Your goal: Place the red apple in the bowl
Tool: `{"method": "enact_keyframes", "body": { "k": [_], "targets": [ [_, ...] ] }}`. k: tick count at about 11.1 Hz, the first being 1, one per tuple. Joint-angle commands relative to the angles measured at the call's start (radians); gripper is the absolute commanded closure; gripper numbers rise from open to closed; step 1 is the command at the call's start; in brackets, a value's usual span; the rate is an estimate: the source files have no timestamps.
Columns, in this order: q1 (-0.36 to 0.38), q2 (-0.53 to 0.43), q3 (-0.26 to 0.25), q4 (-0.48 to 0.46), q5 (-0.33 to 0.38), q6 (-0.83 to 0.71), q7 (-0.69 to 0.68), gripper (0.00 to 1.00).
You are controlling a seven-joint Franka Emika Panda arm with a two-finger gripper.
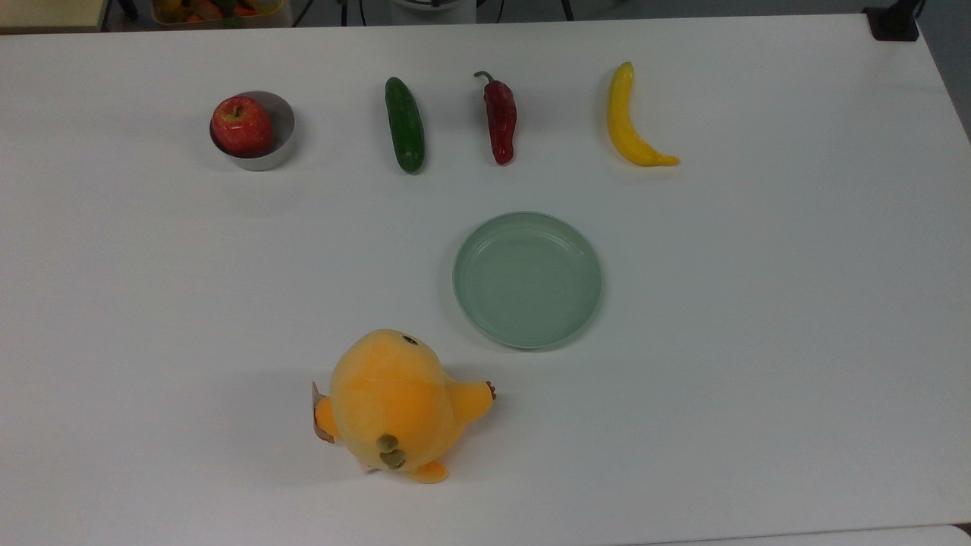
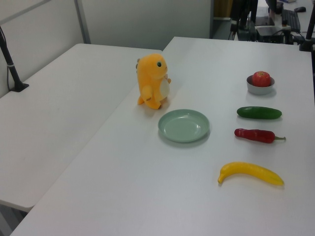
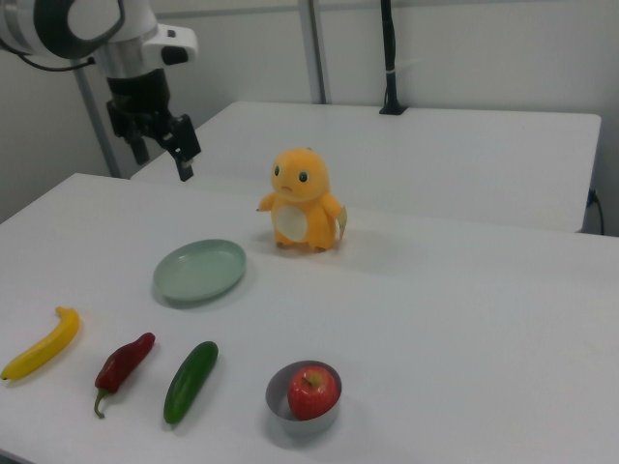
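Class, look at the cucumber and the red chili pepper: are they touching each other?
Apart. In the top view, bare white table shows between the cucumber and the red chili pepper, which lie side by side.

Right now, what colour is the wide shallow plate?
Pale green; the wide shallow plate shows best in the top view.

We see a large white table (image 1: 758, 379) under even light, and in the left view a second white table (image 2: 59, 108) stands just beside it. Plain pale walls (image 3: 464, 48) close the room behind, with a grey upright post (image 3: 311, 48) and a black pole (image 3: 389, 53) on a clamp at the far table's edge.
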Motion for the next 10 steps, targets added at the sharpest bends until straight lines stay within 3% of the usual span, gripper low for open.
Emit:
{"method": "enact_keyframes", "body": {
  "k": [1, 5, 10],
  "targets": [
    [0.031, -0.003, 0.004, -0.004, -0.001, 0.018, -0.014, 0.0],
    [0.037, 0.006, -0.017, -0.028, -0.008, 0.101, -0.166, 0.0],
    [0.04, 0.003, -0.017, -0.041, -0.011, 0.099, -0.16, 0.0]
  ]
}}
